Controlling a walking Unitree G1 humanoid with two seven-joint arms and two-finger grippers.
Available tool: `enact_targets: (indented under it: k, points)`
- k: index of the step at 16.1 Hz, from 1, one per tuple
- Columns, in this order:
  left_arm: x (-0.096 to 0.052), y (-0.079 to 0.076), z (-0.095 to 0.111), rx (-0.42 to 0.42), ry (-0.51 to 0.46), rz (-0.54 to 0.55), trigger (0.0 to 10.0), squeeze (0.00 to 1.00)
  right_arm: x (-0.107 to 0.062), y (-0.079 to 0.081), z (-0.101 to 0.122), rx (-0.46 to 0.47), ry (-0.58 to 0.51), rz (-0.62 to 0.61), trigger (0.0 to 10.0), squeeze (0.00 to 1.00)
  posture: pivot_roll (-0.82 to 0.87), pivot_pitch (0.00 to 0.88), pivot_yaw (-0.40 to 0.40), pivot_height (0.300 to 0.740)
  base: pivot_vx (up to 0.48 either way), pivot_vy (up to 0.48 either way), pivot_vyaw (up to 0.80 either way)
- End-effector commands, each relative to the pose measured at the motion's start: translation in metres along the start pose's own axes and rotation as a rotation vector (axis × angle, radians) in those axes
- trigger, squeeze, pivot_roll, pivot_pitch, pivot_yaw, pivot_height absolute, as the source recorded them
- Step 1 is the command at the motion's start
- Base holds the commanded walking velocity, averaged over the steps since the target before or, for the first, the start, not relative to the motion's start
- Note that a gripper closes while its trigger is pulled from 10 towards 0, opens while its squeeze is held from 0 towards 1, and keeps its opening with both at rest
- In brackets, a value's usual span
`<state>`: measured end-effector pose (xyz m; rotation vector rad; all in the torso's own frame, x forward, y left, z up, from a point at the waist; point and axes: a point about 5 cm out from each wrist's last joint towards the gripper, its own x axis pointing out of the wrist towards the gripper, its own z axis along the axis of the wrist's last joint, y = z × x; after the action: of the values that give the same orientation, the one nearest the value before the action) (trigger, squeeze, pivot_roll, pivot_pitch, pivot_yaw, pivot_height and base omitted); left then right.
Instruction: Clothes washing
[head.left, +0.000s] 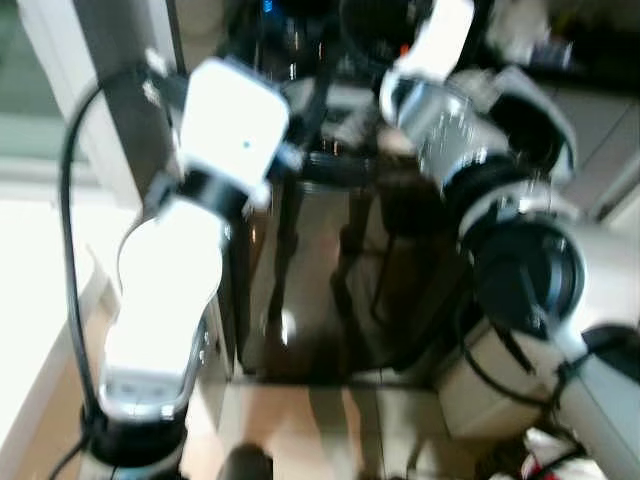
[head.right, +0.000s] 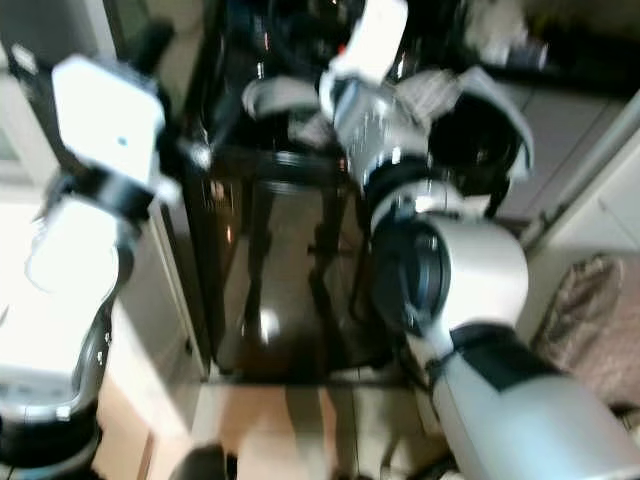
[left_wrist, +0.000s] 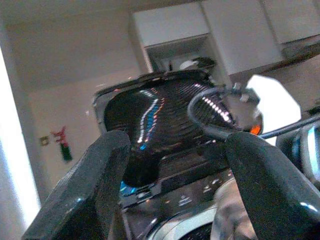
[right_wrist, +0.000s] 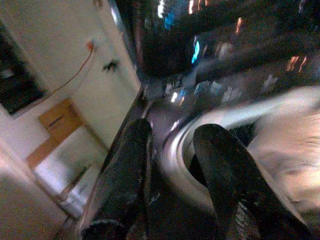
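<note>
Right wrist view: pale clothes (right_wrist: 280, 150) are seen at the washing machine (head.left: 320, 280) drum, over its white rim (right_wrist: 210, 125). They are judged soft, light and best pinched at a fold. Right tool (right_wrist: 175, 165) is slightly parted, empty, just at the rim. Left tool (left_wrist: 175, 185) is spread wide, empty, facing the raised dark lid (left_wrist: 160, 110). Room is tight between both arms.

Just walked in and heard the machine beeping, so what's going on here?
The robot stands over a dark, glossy top-loading washing machine with both arms raised above it. The left claw is open and empty, facing the raised dark lid. The right claw hangs by the rim of the drum, its fingers a little apart and holding nothing; something pale, perhaps laundry, lies beside it. The pictures are blurred.
</note>
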<state>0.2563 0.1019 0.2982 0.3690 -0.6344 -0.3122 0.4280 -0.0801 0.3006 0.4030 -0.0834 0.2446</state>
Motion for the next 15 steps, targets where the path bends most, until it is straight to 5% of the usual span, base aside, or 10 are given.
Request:
enact_targets:
  k: [1, 2, 3, 4, 5, 7, 8, 9, 12, 15]
  points:
    - [0.001, -0.004, -0.005, 0.008, 0.028, -0.012, 10.0, 0.00, -0.001, -0.002, 0.036, -0.189, -0.175, -0.007, 10.0, 1.00, 0.19, 0.008, -0.088, 0.740, 0.000, 0.000, 0.00]
    - [-0.003, -0.001, -0.019, 0.002, 0.112, 0.031, 10.0, 0.00, -0.008, -0.002, 0.038, -0.478, -0.335, 0.007, 10.0, 0.00, 0.17, 0.011, -0.086, 0.740, 0.000, 0.000, 0.00]
    - [-0.008, -0.002, -0.034, 0.013, 0.193, 0.043, 10.0, 0.00, -0.022, -0.012, 0.021, -0.616, -0.432, 0.025, 10.0, 0.00, 0.14, 0.016, -0.087, 0.740, 0.000, 0.000, 0.00]
    - [-0.009, -0.003, -0.037, 0.020, 0.208, 0.038, 10.0, 0.00, -0.027, -0.016, 0.016, -0.624, -0.450, 0.026, 10.0, 0.00, 0.13, 0.016, -0.087, 0.740, 0.000, 0.000, 0.00]
    - [-0.013, -0.006, -0.042, -0.009, 0.221, 0.023, 10.0, 0.00, -0.045, -0.044, 0.003, -0.624, -0.453, -0.079, 10.0, 0.00, 0.12, 0.018, -0.084, 0.740, 0.000, 0.000, 0.00]
    - [-0.022, -0.013, -0.052, -0.011, 0.270, -0.022, 10.0, 0.00, -0.106, -0.086, -0.021, -0.660, -0.451, -0.259, 10.0, 0.00, 0.08, 0.025, -0.072, 0.740, 0.000, 0.000, 0.00]
    - [-0.025, -0.014, -0.055, -0.014, 0.288, -0.033, 10.0, 0.00, -0.119, -0.090, -0.027, -0.696, -0.444, -0.253, 10.0, 0.00, 0.06, 0.028, -0.059, 0.740, 0.000, 0.000, 0.00]
    - [-0.042, -0.019, -0.070, -0.004, 0.373, -0.058, 10.0, 0.00, -0.159, -0.108, -0.059, -0.736, -0.330, -0.223, 10.0, 0.00, 0.03, 0.033, -0.038, 0.740, 0.000, 0.000, 0.00]
    - [-0.083, -0.020, -0.109, 0.014, 0.597, 0.042, 10.0, 0.00, -0.210, -0.120, -0.149, -0.512, 0.096, 0.020, 10.0, 0.00, 0.00, 0.030, -0.015, 0.740, 0.000, 0.000, 0.00]
    - [-0.133, -0.030, -0.151, -0.135, 0.874, 0.180, 10.0, 0.00, -0.209, -0.136, -0.160, -0.356, 0.198, -0.079, 10.0, 0.00, 0.00, 0.016, -0.006, 0.740, 0.000, 0.000, 0.00]
